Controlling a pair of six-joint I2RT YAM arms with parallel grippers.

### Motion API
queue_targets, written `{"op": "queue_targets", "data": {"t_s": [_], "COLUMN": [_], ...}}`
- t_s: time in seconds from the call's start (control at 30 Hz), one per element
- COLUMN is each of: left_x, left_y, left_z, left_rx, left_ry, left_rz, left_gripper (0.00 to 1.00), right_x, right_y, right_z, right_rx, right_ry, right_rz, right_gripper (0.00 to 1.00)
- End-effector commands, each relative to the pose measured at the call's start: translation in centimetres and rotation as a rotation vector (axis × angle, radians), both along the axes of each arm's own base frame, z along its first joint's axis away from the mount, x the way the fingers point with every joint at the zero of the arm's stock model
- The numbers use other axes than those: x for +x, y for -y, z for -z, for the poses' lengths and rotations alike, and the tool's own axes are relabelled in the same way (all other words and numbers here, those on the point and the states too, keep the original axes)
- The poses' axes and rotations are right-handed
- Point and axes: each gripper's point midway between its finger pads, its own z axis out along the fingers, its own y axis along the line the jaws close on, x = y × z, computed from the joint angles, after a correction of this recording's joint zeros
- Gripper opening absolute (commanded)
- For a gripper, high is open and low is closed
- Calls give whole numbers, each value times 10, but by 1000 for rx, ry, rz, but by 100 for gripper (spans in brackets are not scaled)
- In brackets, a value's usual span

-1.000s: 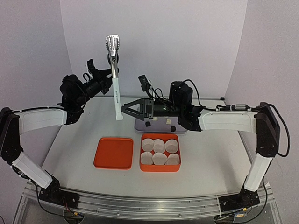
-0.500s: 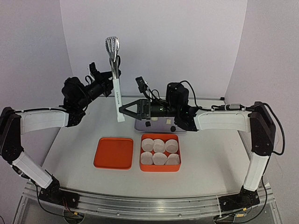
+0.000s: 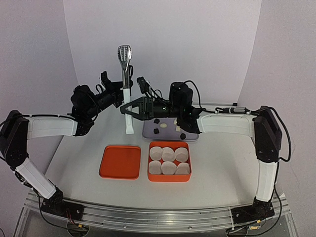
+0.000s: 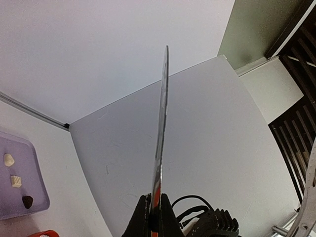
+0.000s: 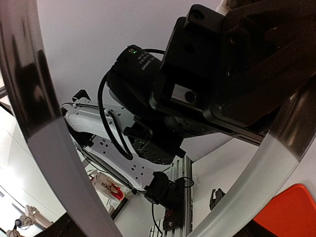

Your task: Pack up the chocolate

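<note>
Lilac tray (image 3: 148, 134) of chocolate (image 3: 164, 127) partly behind right arm (image 3: 222, 126), right gripper (image 3: 124, 109) at upright tongs (image 3: 128, 123), open, not gripping, left gripper (image 3: 122, 93) clamped on them, orange box (image 3: 169, 178) nearer

White flat-panelled backdrop (image 3: 163, 44) behind pale table (image 3: 222, 168); alu rail (image 3: 158, 219) at near edge; even light.

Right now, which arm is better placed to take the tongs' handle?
Right: right pincer, open, is at the tongs' white handle end. Left pincer is shut on them higher up, tips upward.

Robot lab cell: white backdrop panels (image 3: 168, 44), aluminium base rail (image 3: 158, 218), worktable (image 3: 222, 168).
</note>
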Motion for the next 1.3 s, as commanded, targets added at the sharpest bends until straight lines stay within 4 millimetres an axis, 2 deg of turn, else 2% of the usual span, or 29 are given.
{"op": "queue_targets", "data": {"t_s": [0.0, 0.43, 0.57, 0.93, 1.0, 1.13, 1.27], "left_x": [-8, -1, 0, 4, 4, 2, 1], "left_y": [-10, 1, -3, 10, 11, 11, 8], "left_z": [-22, -5, -3, 3, 4, 4, 8], "left_rx": [-18, 5, -2, 35, 43, 82, 128], "left_ry": [64, 11, 8, 9, 15, 43, 46], "left_rz": [-66, -38, -57, -11, -8, -16, -37], "left_gripper": [0, 0, 0, 0, 5, 24, 54], "right_x": [-3, 1, 0, 11, 17, 29, 39], "right_y": [1, 0, 3, 12, 15, 23, 32], "right_z": [-35, -51, -54, -60, -60, -60, -58], "right_rx": [85, 115, 120, 119, 118, 117, 116], "right_ry": [41, 61, 68, 11, -13, -43, -39], "right_rz": [-9, 13, 19, 41, 53, 97, 166], "right_gripper": [78, 76, 75, 56, 53, 48, 46]}}
